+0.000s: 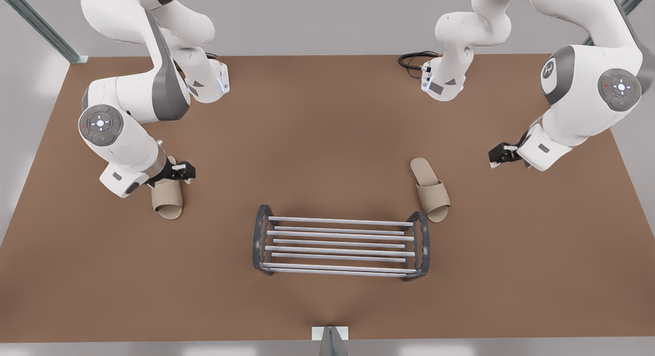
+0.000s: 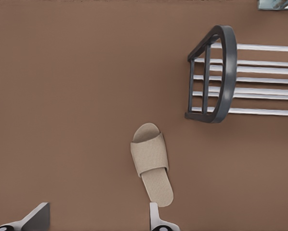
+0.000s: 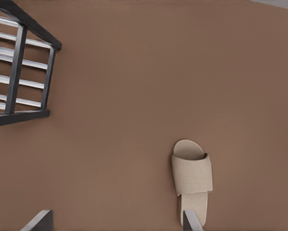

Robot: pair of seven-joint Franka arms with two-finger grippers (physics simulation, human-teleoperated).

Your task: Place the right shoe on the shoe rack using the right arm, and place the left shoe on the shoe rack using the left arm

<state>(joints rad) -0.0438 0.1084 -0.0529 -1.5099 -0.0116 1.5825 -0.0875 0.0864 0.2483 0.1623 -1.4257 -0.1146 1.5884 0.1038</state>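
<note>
- Your right gripper (image 1: 179, 171) (image 3: 116, 211) has its jaws spread wide and holds nothing. It hangs directly over the heel end of the right shoe (image 1: 168, 198) (image 3: 192, 175). One finger (image 3: 189, 219) lines up with the heel, so by my judgement the jaws are not yet centred for a grasp.
- Your left gripper (image 1: 504, 154) (image 2: 99, 208) is equally wide open and empty. The left shoe (image 1: 431, 190) (image 2: 151, 163) lies on the desk ahead of these jaws and apart from them, so this arm looks less far along in its approach.
- Both shoes are beige open-toe slippers with a woven-looking fabric, a broad strap over a flat sole, and rounded ends. They are soft and low, so the strap or the sole edge is probably the best place to grip.
- Further out from each pair of jaws stands the shoe rack (image 1: 337, 251) (image 2: 226, 72) (image 3: 16, 62). It has dark curved end hoops and pale, smooth round bars. It is empty.
- The left shoe sits just beside one hoop, while the right shoe lies well apart from the other.
- The brown matte desk (image 1: 327, 126) carries everything.
</note>
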